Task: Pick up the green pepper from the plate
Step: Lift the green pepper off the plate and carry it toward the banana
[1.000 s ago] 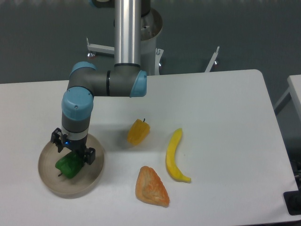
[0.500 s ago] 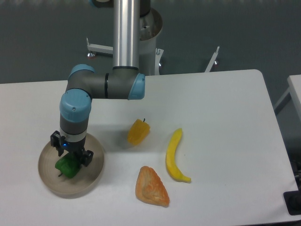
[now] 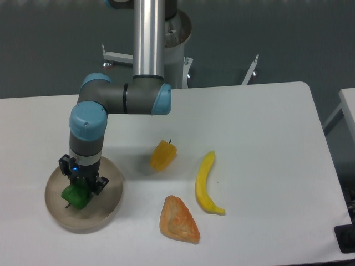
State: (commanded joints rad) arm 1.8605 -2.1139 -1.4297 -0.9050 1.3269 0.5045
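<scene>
The green pepper (image 3: 74,196) lies in the round beige plate (image 3: 108,206) at the table's front left. My gripper (image 3: 79,187) points straight down over the pepper, its fingers down around the pepper's upper part. The jaws look closed in against the pepper, which still rests on the plate. The wrist hides the fingertips and the top of the pepper.
A yellow-orange pepper (image 3: 163,155) sits right of the plate. A banana (image 3: 206,183) lies further right, and a triangular pastry (image 3: 178,220) lies near the front edge. The arm's base column (image 3: 148,39) stands at the back.
The gripper has shifted a little left and lower onto the pepper, and its jaws have narrowed around it. The pepper has moved slightly left in the plate.
</scene>
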